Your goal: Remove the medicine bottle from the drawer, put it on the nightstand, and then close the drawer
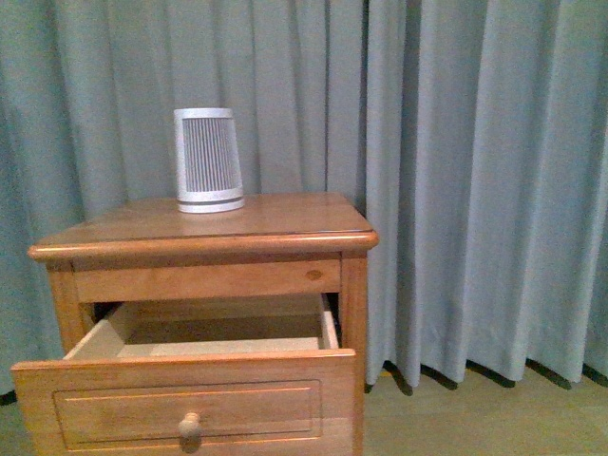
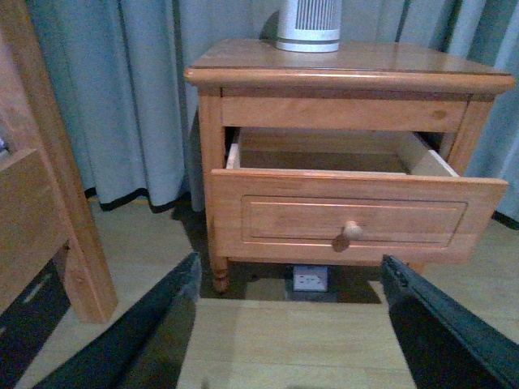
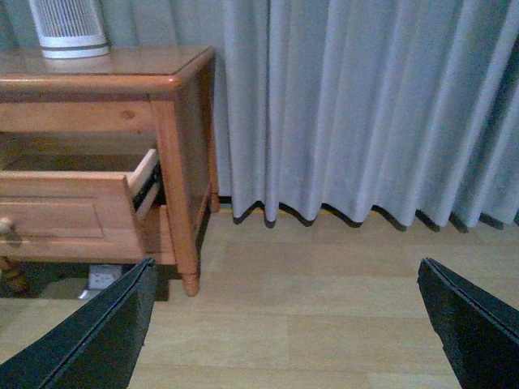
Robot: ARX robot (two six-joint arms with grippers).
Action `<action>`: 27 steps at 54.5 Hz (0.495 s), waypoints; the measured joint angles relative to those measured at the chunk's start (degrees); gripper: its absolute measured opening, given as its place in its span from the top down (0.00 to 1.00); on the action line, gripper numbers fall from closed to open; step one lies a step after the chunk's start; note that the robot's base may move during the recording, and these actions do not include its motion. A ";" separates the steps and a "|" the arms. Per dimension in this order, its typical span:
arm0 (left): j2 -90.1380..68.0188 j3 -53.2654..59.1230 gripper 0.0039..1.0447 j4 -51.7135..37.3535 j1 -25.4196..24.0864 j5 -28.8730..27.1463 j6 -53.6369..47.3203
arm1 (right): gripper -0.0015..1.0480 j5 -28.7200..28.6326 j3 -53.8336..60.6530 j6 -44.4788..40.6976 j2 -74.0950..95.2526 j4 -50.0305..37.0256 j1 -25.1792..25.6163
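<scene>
- I see the drawer pulled well out of the nightstand. Much of the drawer's inside shows, and I cannot make out the medicine bottle in any view.
- A ribbed white-grey device stands upright toward the back of the nightstand top.
- My left gripper faces the drawer front, fingers spread wide, holding nothing.
- My right gripper hangs over the floor beside the nightstand, its fingers likewise spread wide and empty.
</scene>
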State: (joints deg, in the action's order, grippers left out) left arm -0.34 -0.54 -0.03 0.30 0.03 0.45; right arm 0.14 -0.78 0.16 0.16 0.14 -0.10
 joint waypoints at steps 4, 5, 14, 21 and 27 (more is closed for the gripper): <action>0.00 0.00 0.05 0.02 0.00 -0.02 -0.11 | 0.07 -0.02 0.00 0.00 0.04 0.02 0.00; 0.04 0.00 0.06 0.02 0.00 -0.02 -0.11 | 0.07 0.02 0.00 0.00 0.02 0.00 0.00; 0.09 0.00 0.06 0.04 0.00 -0.22 -0.15 | 0.07 -0.24 0.00 0.00 0.00 0.00 0.02; 0.09 0.00 0.06 0.04 0.00 -0.22 -0.13 | 0.07 -0.35 0.00 0.00 0.02 0.00 0.02; 0.09 0.00 0.06 0.04 0.00 -0.22 -0.15 | 0.07 -0.37 0.00 0.00 0.00 0.00 0.02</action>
State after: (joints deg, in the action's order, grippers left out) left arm -0.25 -0.54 0.01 0.30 -0.19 0.30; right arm -0.23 -0.78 0.16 0.16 0.14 -0.08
